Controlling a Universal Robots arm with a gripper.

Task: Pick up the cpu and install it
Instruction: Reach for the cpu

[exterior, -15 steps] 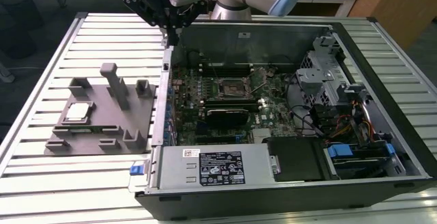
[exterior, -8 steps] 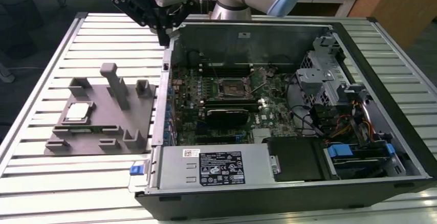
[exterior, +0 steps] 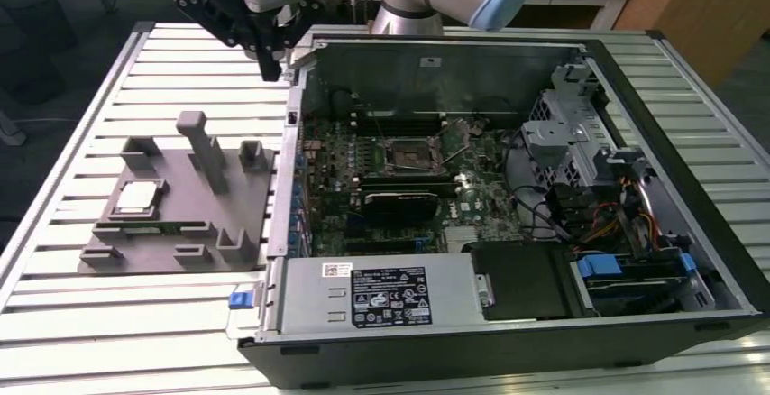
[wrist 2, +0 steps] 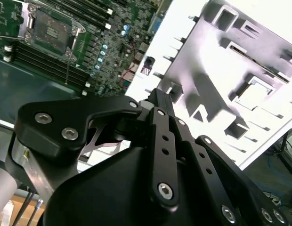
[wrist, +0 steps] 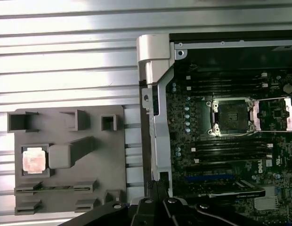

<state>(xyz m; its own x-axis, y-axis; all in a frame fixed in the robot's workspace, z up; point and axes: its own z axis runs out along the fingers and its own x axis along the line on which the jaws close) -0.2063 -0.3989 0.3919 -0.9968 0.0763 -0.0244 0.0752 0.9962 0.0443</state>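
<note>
Fingers (wrist: pixel 158 185) are pressed together with nothing between them, as both wrist views show. The gripper (exterior: pixel 272 68) hangs above the slatted bench (exterior: pixel 72 323), just outside the open computer case (exterior: pixel 361 327). It is near the case's far corner on the exterior view's left, and it touches nothing.

The cpu (exterior: pixel 135 198) lies flat in a square pocket of the grey tray (exterior: pixel 180 237), pale lid upward. The tray sits on the bench beside the case, on the exterior view's left, well apart from the gripper. The pocket's low walls probably keep the chip square and in a known spot, so it can be taken from above without sliding. In the first wrist view the cpu (wrist: pixel 34 160) sits beside a raised block of the tray (wrist: pixel 89 188). A green memory stick (wrist: pixel 52 188) lies in a slot just next to it.

Inside the case, the socket (exterior: pixel 409 154) sits near the middle of the board. In the first wrist view the socket (wrist: pixel 229 117) looks bare, with its metal frame swung aside, so it seems ready for the chip.

As I judge it, the pickup is not yet made. The cpu is untouched, and the gripper sits high enough for its cameras to take in both tray and socket.
</note>
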